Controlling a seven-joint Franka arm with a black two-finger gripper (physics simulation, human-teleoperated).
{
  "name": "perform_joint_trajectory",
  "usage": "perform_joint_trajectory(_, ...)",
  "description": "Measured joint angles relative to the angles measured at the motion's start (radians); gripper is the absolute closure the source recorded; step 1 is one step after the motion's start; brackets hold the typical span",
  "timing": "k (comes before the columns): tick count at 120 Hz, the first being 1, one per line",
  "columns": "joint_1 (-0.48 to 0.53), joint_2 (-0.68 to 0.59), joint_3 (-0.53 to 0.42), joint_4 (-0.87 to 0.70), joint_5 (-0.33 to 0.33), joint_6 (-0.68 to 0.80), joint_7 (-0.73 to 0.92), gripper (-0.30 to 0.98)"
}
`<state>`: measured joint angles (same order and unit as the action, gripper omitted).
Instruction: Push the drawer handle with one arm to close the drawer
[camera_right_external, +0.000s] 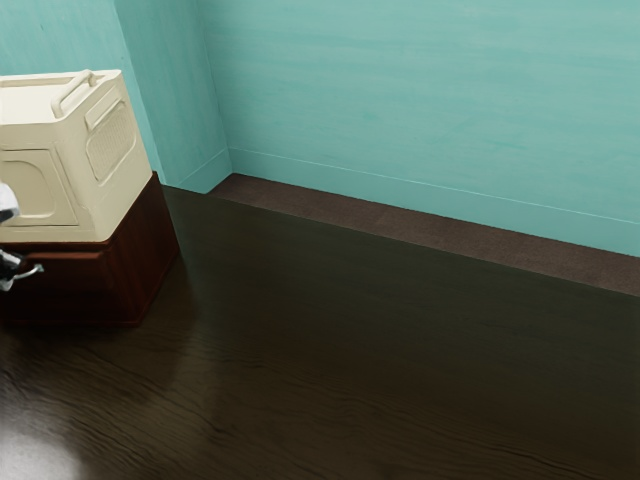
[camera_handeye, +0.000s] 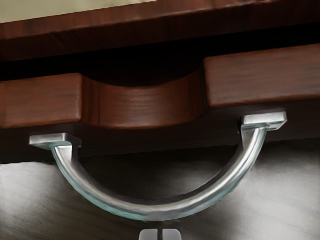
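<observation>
One gripper (camera_right_external: 8, 263) is hovering at the exterior view's left, its two fingers (camera_handeye: 171, 235) standing narrow, almost together, just beside one curved handle (camera_handeye: 160, 211). Two mounts (camera_handeye: 265, 120) are joining it to one drawer (camera_handeye: 145, 107), which is standing partly open. One cabinet (camera_right_external: 150, 255) is bearing one cream crate (camera_right_external: 45, 170); teal wall (camera_right_external: 430, 100) is rising on the far side.
</observation>
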<state>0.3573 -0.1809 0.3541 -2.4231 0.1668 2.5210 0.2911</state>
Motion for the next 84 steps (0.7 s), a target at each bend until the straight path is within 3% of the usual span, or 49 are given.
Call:
perform_joint_trajectory(66, -0.020, 0.084, 0.000, 0.071, -0.039, 0.024, -0.015, 0.79)
perform_joint_trajectory(74, -0.028, 0.003, 0.004, 0.017, -0.044, 0.019, -0.016, 0.74)
perform_joint_trajectory(84, -0.074, -0.293, 0.003, -0.103, -0.043, -0.065, -0.017, 0.55)
